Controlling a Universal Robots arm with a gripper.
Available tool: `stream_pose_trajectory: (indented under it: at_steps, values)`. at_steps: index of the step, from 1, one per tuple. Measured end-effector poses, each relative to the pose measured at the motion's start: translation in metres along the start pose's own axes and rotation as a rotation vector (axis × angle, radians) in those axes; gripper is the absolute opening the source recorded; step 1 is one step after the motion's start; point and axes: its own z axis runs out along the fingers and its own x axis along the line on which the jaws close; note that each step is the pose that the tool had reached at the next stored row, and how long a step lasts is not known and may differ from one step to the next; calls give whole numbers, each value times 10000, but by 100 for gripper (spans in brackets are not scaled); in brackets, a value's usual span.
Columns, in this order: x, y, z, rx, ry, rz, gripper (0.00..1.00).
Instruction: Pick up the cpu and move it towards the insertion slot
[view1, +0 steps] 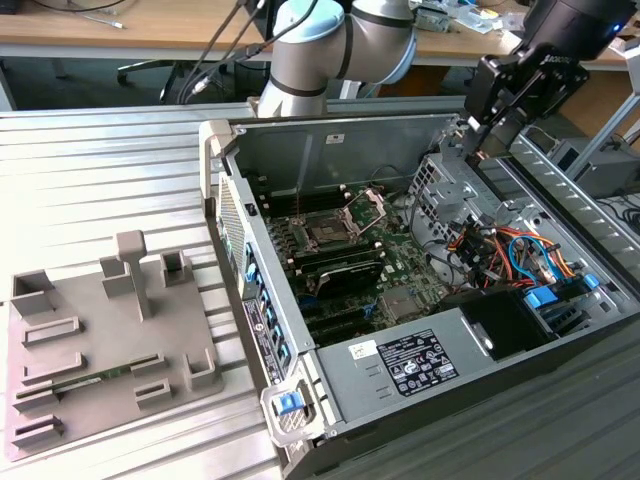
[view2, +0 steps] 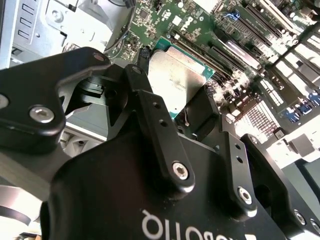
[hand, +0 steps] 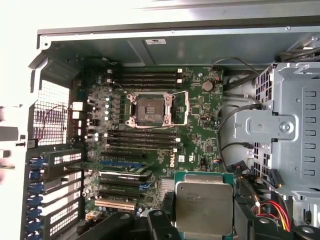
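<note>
exterior view: a ribbed grey metal table (view1: 110, 170) carries an open computer case (view1: 400, 300) lying on its side, with a grey fixture tray (view1: 110, 345) of upright blocks and slots beside it toward the exterior view's left; wooden desks and cables stand behind. the case walls rise around the green motherboard (view1: 345, 250), and a drive cage (view1: 450, 185) and a bundle of orange and blue cables (view1: 510, 250) crowd the side toward the exterior view's right, while the space above the board is open. the insertion slot (view1: 330, 232) lies near the middle of the board with its metal bracket (view1: 368, 207) hinged up; in the first wrist view the insertion slot (hand: 150, 110) shows a dark square with a silver frame, between rows of black memory slots (hand: 142, 140). the gripper (view1: 488, 148) hangs above the drive cage, well apart from the socket. in both wrist views the fingers (view2: 150, 107) are closed partway onto opposite edges of the cpu (view2: 177, 82), its silvery top clear between them, held off the board; cpu (hand: 204, 207)
</note>
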Motion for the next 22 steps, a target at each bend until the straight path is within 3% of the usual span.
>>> stream_pose_trajectory:
  at_steps: [22]
  values:
    - [-291, -13, -7, -1, 22, 1, 55]
